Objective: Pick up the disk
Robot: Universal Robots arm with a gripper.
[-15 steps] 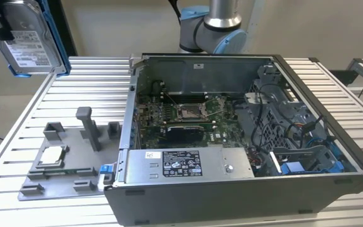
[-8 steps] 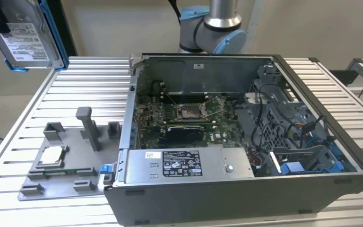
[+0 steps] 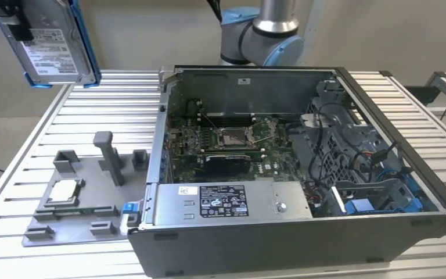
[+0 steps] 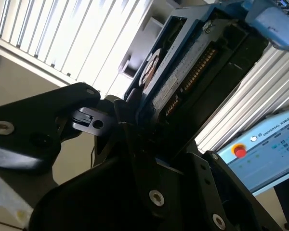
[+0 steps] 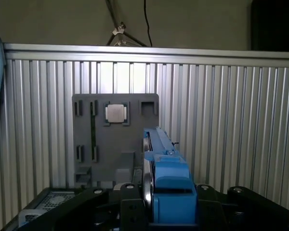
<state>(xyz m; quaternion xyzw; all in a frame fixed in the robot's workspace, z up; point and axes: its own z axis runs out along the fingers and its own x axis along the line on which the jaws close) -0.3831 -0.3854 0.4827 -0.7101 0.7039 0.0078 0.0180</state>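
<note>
The disk [image 3: 53, 46], a silver-grey drive with a white label in a blue carrier bracket, hangs in the air high at the exterior view's left, well above the slatted table. My gripper [image 3: 12, 20] is shut on its upper end. In the first wrist view the disk [image 5: 166, 168] is seen edge-on, sticking out from between the black fingers [image 5: 130, 209], with the table far below. In the second wrist view the disk [image 4: 183, 72] shows its circuit-board side, clamped in my gripper [image 4: 135, 120].
An open computer case [image 3: 385, 232] fills the table's middle, with a grey power-supply box [image 3: 231, 200] at its front. A grey fixture plate [image 3: 76, 218] beside it carries a small square chip [image 3: 62, 192]. The arm's base [image 3: 262, 35] stands behind the case. A teach pendant [image 4: 265, 149] lies nearby.
</note>
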